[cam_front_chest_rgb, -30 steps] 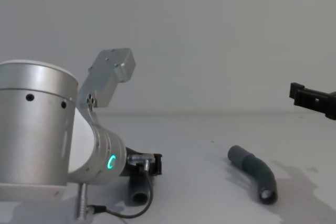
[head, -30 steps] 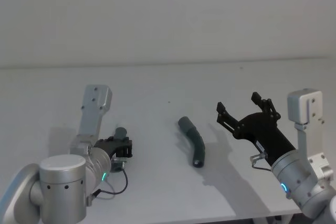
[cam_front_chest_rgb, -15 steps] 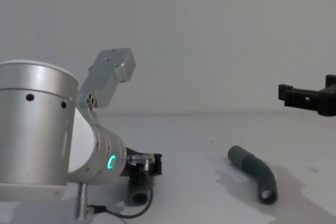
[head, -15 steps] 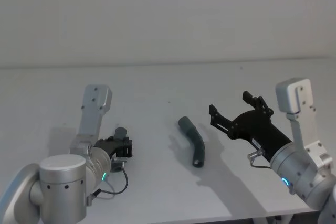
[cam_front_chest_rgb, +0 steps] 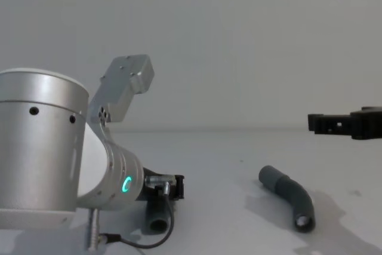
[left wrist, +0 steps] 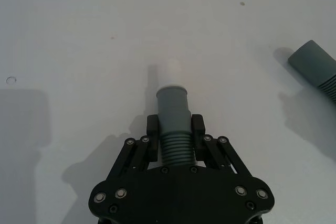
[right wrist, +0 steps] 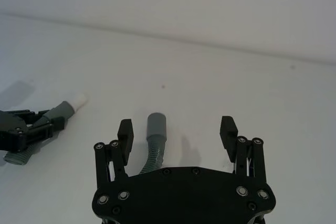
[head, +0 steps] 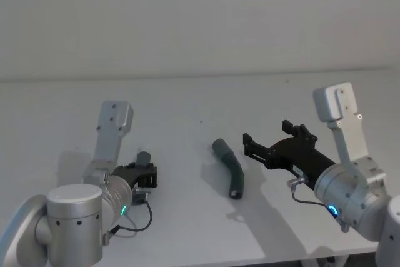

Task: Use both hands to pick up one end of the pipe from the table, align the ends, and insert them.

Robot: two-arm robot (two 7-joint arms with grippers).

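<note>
You brought the open right pincer (head: 267, 132) nearer the longer piece (head: 229, 165), its grasp still pending; your left pincer (left wrist: 173, 125) clamped the shorter piece (left wrist: 172, 100).

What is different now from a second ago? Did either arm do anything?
The right gripper, its fingers open, has swung toward the robot's left and now hangs above the table near the longer piece, not touching it. Nothing was taken hold of or let go. The left gripper stays shut on the shorter piece, and the longer piece lies where it was.
</note>
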